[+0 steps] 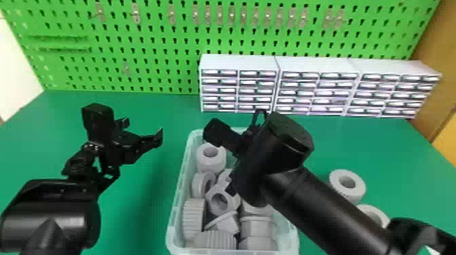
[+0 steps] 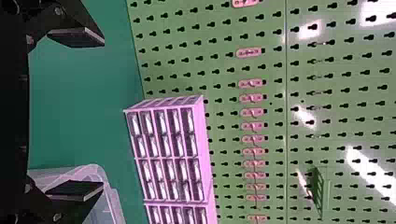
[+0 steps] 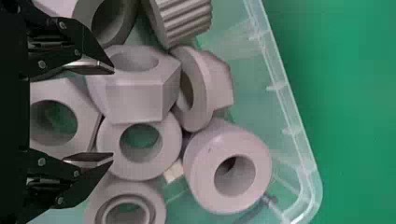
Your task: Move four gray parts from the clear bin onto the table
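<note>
"Two gray parts (image 1: 353,197) on our table (image 1: 152,203), at three o'clock from the clear bin (image 1: 172,237)."

"More inside, under our right gripper (image 1: 245,152); left gripper (image 1: 142,129) at the bin's ten o'clock. Both pairs of jaws stand apart."

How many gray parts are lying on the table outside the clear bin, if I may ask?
2, both on the table right of the clear bin: one ring-shaped part farther back, and another nearer, partly covered by the right arm, which may hide more.

The bin (image 1: 176,207) looks like smooth, clear plastic; the gray parts (image 3: 135,100) look matt, at least 2 ridged. The pegboard (image 2: 275,70) looks glossy.
</note>
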You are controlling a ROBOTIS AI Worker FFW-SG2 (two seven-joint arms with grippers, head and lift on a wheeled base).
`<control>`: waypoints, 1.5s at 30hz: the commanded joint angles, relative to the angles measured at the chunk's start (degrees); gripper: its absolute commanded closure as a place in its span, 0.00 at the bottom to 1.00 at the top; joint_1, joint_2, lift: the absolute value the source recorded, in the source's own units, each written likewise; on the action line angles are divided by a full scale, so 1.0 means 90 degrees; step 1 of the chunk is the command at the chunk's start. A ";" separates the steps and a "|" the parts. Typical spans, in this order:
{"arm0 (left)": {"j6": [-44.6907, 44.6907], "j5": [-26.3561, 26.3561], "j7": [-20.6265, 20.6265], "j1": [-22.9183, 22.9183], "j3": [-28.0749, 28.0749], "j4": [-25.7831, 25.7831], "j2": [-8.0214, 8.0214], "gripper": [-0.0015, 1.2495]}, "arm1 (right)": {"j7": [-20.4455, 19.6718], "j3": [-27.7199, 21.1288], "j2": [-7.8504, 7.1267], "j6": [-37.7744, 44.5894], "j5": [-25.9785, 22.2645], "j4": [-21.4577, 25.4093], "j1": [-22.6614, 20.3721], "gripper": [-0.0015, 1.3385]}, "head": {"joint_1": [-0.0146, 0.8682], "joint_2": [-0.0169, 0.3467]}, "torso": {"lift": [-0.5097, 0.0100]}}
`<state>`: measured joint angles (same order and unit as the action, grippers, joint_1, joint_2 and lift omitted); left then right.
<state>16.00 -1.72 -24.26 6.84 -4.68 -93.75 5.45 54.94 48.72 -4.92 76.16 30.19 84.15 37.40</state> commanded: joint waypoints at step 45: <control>0.0000 0.0045 0.0000 -0.0008 -0.0066 0.0016 0.0000 0.16 | -0.1485 0.0651 0.0078 -0.0923 -0.1851 -0.1128 0.0386 0.44 | 0.78 0.14 | 0.89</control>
<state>16.00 -1.33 -24.26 6.77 -5.27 -93.69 5.45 41.72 54.55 -4.24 68.09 13.72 74.51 40.87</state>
